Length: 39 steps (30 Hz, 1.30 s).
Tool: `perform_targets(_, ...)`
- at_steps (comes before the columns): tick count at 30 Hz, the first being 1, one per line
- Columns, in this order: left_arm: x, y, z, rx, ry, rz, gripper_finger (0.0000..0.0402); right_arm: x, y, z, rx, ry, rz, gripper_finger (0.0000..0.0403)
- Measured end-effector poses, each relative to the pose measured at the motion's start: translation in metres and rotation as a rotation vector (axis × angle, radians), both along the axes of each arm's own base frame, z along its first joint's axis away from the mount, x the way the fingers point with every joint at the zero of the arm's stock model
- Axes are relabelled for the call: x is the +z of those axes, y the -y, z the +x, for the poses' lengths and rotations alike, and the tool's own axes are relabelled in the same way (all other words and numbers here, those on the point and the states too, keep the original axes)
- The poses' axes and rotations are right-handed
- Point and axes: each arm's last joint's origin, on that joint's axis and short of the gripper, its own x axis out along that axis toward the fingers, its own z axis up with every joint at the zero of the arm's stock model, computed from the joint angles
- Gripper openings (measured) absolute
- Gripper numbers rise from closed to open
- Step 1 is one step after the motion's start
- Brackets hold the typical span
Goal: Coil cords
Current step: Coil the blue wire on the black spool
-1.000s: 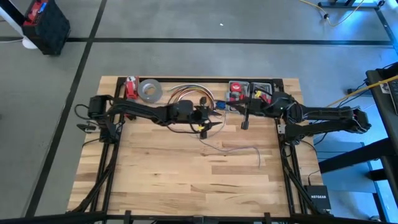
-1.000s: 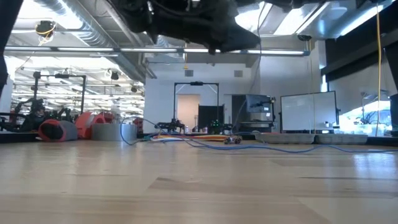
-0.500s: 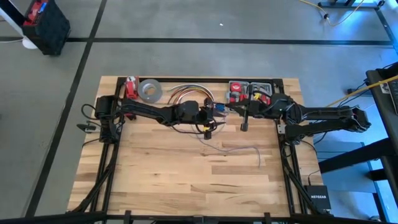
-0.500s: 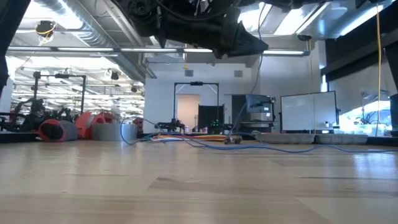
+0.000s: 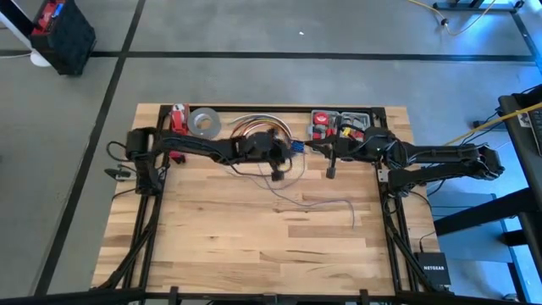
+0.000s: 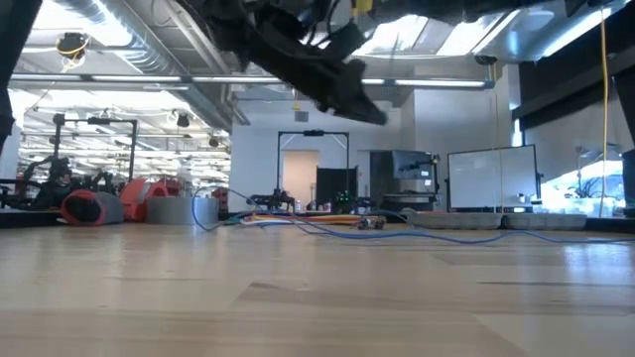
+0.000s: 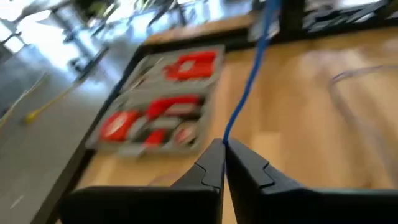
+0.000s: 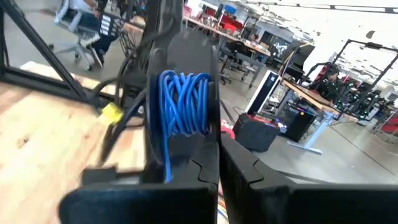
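Note:
The cords are one thin blue-grey wire. Several loops of it form a hank [image 8: 183, 102] just past the fingertips of my right gripper [image 8: 217, 149], which is shut and held high near the table's far edge [image 5: 315, 148]. From the hank [image 5: 297, 146] a strand [image 7: 245, 81] runs to my left gripper [image 7: 224, 144], shut on it, also in the high view [image 5: 278, 174]. The loose tail [image 5: 326, 203] lies slack on the wood. My left gripper pinches a single blue strand [image 7: 226, 138] at its fingertips. It slants up toward the tool case. The strand leaves the tips in a straight line, clear of the table. My right gripper holds the hank at its fingertips, level from the table's right. Its own fingers [image 8: 199, 168] hide the place of contact. The hank stands upright, lifted clear.
An open tool case [image 5: 340, 125] with red tools sits at the far right. An arched bundle of orange and red cables [image 5: 258, 127], a grey tape roll [image 5: 203, 123] and a red object [image 5: 178, 119] line the far edge. Bare wood [image 5: 254, 246] fills the near half.
My left gripper was open a second ago and has shut on the blue strand. It has tipped at the wrist and shifted a little. The hank and my right gripper have stayed in place.

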Motion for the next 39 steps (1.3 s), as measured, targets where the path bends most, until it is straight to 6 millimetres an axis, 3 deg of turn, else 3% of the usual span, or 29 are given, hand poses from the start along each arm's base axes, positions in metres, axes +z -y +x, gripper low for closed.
perform_targets(7,0.034,-0.003,-0.042,0.170,-0.144,0.001,0.0003,-0.009,0.001,0.000,-0.042,-0.104,-0.082,0.0005)
perform_targets(14,0.085,-0.003,-0.092,0.255,-0.082,-0.102,0.0002,-0.023,0.005,0.009,-0.127,-0.215,-0.169,0.0004)
perform_targets(17,0.096,-0.001,-0.100,0.252,-0.020,-0.159,0.0003,-0.030,0.008,0.018,-0.194,-0.250,-0.197,0.0004)
perform_targets(20,0.099,0.004,-0.096,0.157,0.029,-0.249,0.0004,-0.037,0.014,0.026,-0.309,-0.277,-0.226,0.0003)
perform_targets(25,0.093,0.018,-0.073,0.042,0.109,-0.287,0.0004,-0.046,0.028,0.036,-0.434,-0.287,-0.221,0.0003)
perform_targets(33,0.070,0.023,-0.023,-0.025,0.310,-0.252,0.0003,-0.051,0.032,0.045,-0.370,-0.246,-0.161,0.0003)
perform_targets(39,0.043,0.014,-0.002,-0.016,0.344,-0.244,0.0002,-0.048,0.032,0.046,-0.382,-0.186,-0.091,0.0003)
